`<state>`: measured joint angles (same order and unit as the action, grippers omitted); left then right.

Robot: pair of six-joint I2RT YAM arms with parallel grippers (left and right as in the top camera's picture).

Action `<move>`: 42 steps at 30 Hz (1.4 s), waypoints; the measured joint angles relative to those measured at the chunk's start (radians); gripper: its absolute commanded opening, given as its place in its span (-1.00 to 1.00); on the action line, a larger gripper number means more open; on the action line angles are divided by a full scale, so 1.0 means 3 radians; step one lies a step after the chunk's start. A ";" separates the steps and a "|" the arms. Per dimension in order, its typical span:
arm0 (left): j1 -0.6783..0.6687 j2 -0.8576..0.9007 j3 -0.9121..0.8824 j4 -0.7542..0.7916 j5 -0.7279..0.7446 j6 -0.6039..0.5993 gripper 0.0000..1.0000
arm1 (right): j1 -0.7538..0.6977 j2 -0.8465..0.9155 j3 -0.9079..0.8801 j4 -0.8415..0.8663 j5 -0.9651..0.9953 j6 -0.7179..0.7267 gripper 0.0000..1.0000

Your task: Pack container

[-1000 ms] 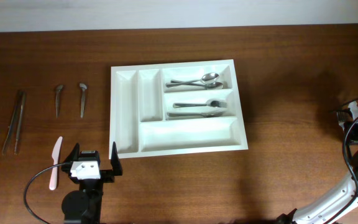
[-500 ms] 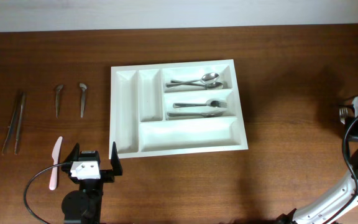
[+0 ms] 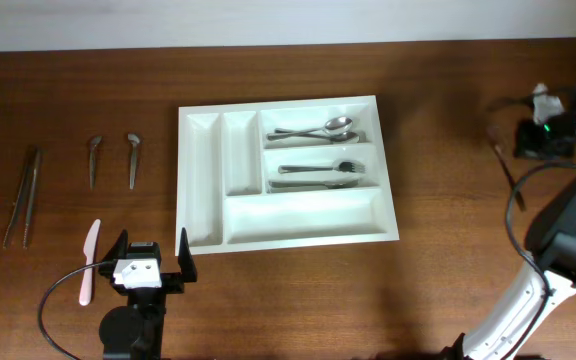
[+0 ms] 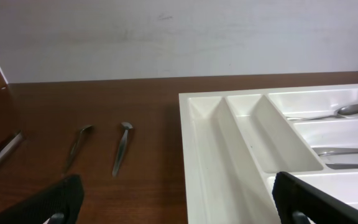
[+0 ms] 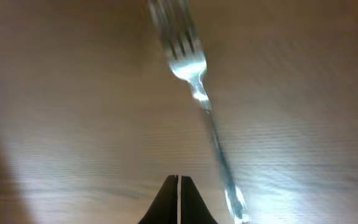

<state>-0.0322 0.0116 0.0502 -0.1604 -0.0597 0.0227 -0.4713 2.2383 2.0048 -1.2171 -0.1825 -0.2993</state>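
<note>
Tray (image 3: 303,212) sits mid-worktop (image 3: 448,270), at 1 o'clock just off the left gripper (image 3: 152,242), which is wide apart and empty. Right gripper (image 5: 178,182) is way out at the tray's 3 o'clock, fingers pressed together, with a blurry fork (image 5: 194,74) just beside the tips.

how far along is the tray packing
Partly done. The container already holds spoons and forks in two compartments. The right gripper, fingers together, is over a further fork; grasp unclear. Left on the table: long tongs, two small utensils, a pink knife. The left gripper sits open.
</note>
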 measured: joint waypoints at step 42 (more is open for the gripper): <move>0.0000 0.0000 0.0000 0.0000 0.0000 0.0000 0.98 | 0.0224 0.0727 0.0264 0.0474 0.0509 -0.0916 0.27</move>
<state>-0.0322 0.0116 0.0502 -0.1604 -0.0597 0.0227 -0.4042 2.4565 2.0842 -1.0748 -0.0299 -0.5739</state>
